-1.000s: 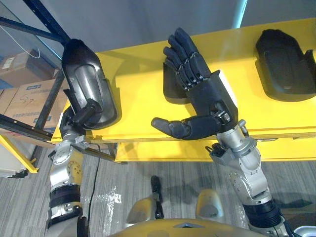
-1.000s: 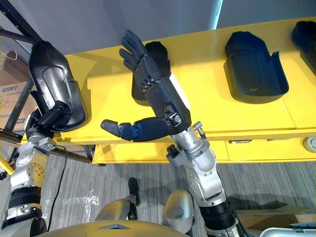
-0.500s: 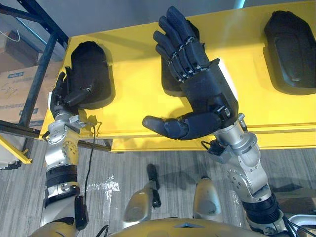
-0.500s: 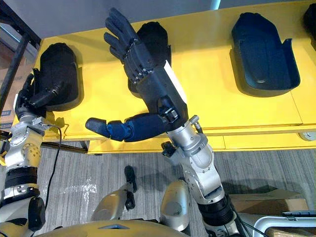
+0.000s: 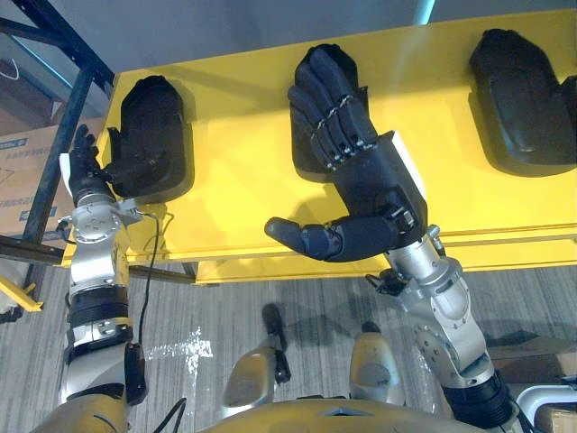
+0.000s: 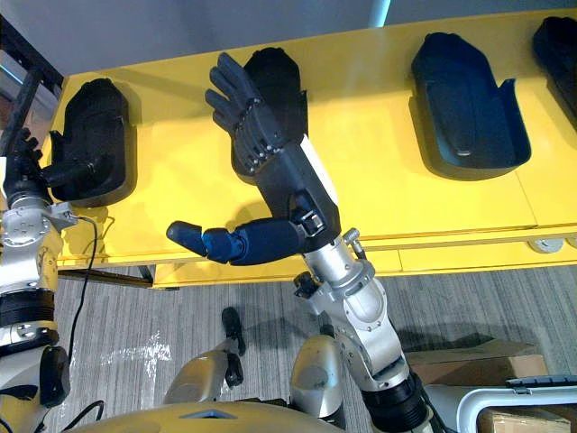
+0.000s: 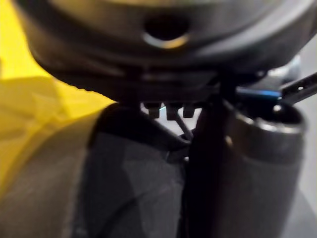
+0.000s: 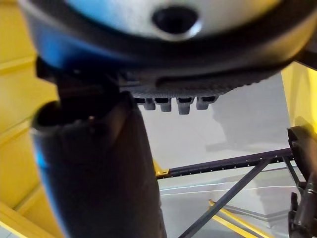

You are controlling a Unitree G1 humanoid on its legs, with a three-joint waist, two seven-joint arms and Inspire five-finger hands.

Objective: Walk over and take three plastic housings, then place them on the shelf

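Three black plastic housings lie flat in a row on the yellow shelf (image 5: 243,171): one at the left end (image 5: 155,126), one in the middle (image 6: 275,86), one to the right (image 5: 523,90). My left hand (image 5: 86,171) stands at the left housing's near corner, open, fingers straight up, thumb resting against the housing's edge. My right hand (image 5: 379,176) is raised open in front of the middle housing, fingers straight and thumb stuck out sideways, holding nothing; it hides part of that housing. The left wrist view shows the dark housing surface (image 7: 129,188) close up.
A dark blue rack frame (image 5: 63,117) stands left of the shelf, with cardboard boxes (image 5: 22,180) behind it. Another black housing (image 6: 561,41) lies at the shelf's far right. A cardboard box (image 6: 527,419) sits on the grey floor at lower right.
The left housing, held tilted upright a second ago, now lies flat on the shelf. My left hand has let go, opened and drawn back to its left corner. The camera shifted.
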